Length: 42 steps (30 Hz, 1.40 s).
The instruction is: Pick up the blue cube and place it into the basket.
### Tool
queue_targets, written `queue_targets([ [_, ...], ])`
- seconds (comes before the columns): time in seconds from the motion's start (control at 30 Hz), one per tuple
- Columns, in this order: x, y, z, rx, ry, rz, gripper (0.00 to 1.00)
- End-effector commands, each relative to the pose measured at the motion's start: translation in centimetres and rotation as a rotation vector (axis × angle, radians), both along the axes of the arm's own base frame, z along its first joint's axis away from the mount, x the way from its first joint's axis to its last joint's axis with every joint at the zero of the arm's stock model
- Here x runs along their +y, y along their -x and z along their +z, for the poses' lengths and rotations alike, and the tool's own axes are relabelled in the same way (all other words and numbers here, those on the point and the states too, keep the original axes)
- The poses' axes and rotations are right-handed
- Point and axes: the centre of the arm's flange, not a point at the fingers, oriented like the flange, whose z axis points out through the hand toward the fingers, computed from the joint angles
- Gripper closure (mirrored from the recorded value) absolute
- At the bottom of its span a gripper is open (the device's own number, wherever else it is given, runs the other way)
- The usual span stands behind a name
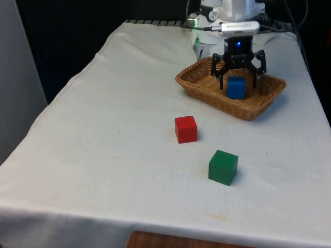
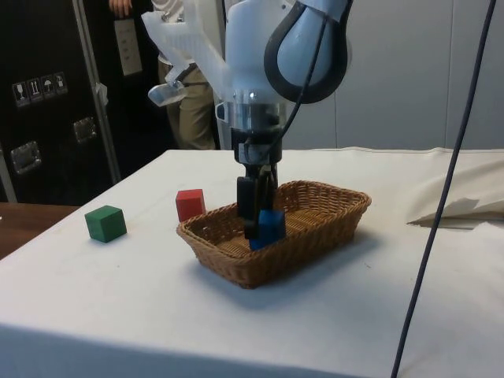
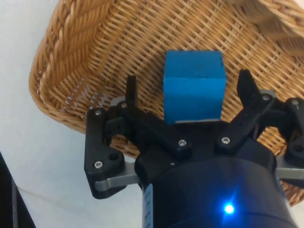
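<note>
Over the basket (image 1: 258, 106) my arm points straight down, pincer (image 1: 238, 77) spread wide and gripping nothing. Between its fingers (image 3: 130, 92) the blue cube (image 1: 236, 87) sits square on the wicker floor.

- Basket (image 1: 269, 95) on the table (image 1: 103, 155), towards the far end, on the front view's right.
- One cube (image 1: 236, 88) inside the basket, on its floor, between the spread fingers of the gripper (image 1: 238, 74), untouched by either.
- Second cube (image 1: 185, 129) on the cloth nearer the camera than the basket, to the front view's left of it.
- Third cube (image 1: 223, 167) nearer still, to the front view's right of the second; the two sit apart.
- Person (image 2: 189, 94) stands behind the table in the side view.
</note>
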Motion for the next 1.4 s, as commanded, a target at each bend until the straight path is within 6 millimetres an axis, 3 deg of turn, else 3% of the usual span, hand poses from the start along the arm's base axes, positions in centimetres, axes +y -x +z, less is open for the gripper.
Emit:
queue_targets([
  [0.0,0.0,0.0,0.3,0.000,0.000,-0.001,0.00],
  [0.13,0.0,-0.2,1.8,-0.002,0.000,-0.002,0.00],
  [0.17,0.1,-0.3,1.4,-0.009,-0.002,0.001,0.00],
  [0.27,0.1,-0.4,3.3,-0.005,-0.002,-0.001,0.00],
  [0.47,0.1,-0.5,4.7,-0.011,-0.004,0.002,0.00],
  [0.57,-0.1,-0.8,6.3,-0.012,-0.004,-0.001,0.00],
  [0.73,-0.3,-1.0,7.1,-0.016,-0.006,0.001,0.00],
  [1.0,-2.0,-3.6,8.8,-0.026,-0.012,0.008,0.00],
  [1.37,-4.2,-6.6,9.4,-0.037,-0.008,0.012,0.00],
])
